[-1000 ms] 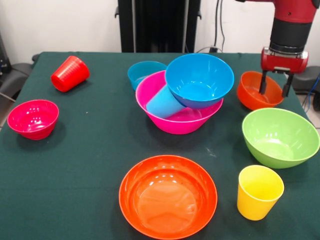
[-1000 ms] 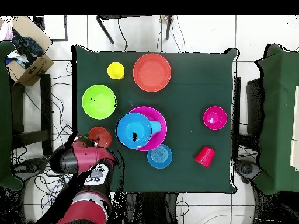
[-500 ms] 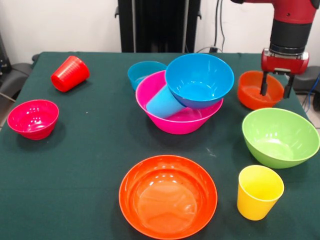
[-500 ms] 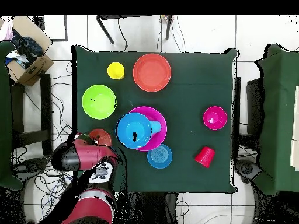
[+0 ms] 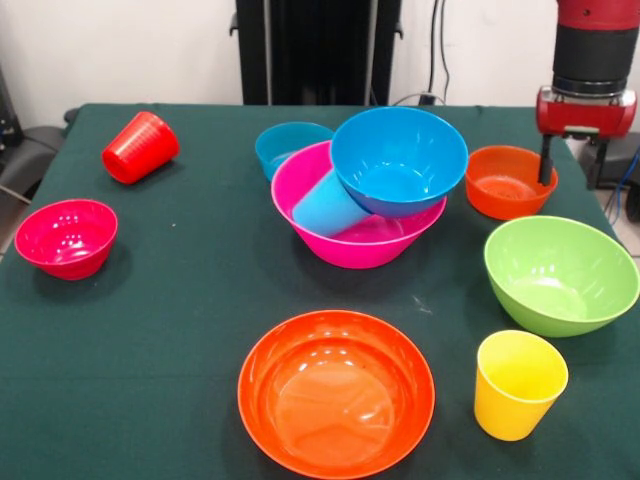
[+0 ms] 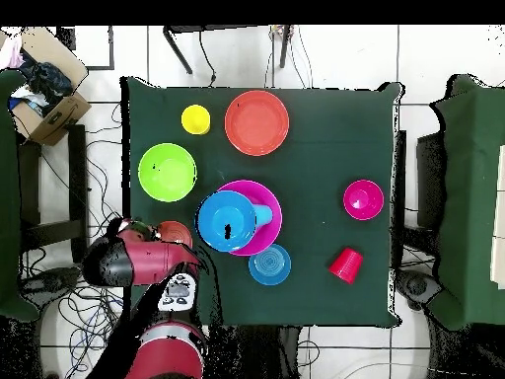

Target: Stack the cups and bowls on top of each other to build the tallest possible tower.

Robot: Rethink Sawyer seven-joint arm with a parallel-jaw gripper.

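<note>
The tower's base, the large pink bowl [image 5: 345,245], holds the light blue cup [image 5: 328,207] on its side, and the large blue bowl [image 5: 398,160] rests tilted on top of them. My gripper [image 5: 568,165] is open and empty, just right of the small orange bowl [image 5: 508,183] and slightly above the table. The large orange bowl [image 5: 336,392], green bowl [image 5: 560,273] and yellow cup [image 5: 519,384] stand near the front. The red cup [image 5: 140,147] lies on its side at the far left. The small red bowl [image 5: 66,236] and small blue bowl [image 5: 285,143] stand apart.
In the overhead view my arm [image 6: 138,259] covers part of the small orange bowl [image 6: 180,231] at the table's edge. A cardboard box [image 6: 44,84] sits on the floor beside the green table [image 6: 325,118]. A black stand [image 5: 318,50] rises behind the table.
My gripper has risen and drawn to the right, off the small orange bowl's rim. The bowl has shifted slightly left but stays on the table. Nothing else has moved.
</note>
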